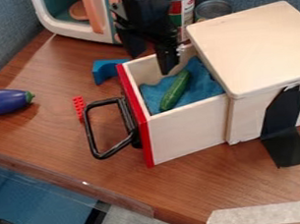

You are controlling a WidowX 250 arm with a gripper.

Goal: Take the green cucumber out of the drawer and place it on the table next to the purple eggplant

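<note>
Here we are w/ the gripper [151, 63] at upper ctr, fingers spread wide, nothing btwn them, hanging by the far edge of the open drawer [187, 135]. And there's our cucumber [175, 90], just right of ctr, lying tilted on the blue cloth [206, 82] inside, nr the gripper but apart from it. We've got the wooden box [253, 50] at upper R, eggplant [7, 101] far L, red block [80, 107] nr the black handle [90, 134], blue block [103, 71] behind, cans [213, 10] up top.
</note>
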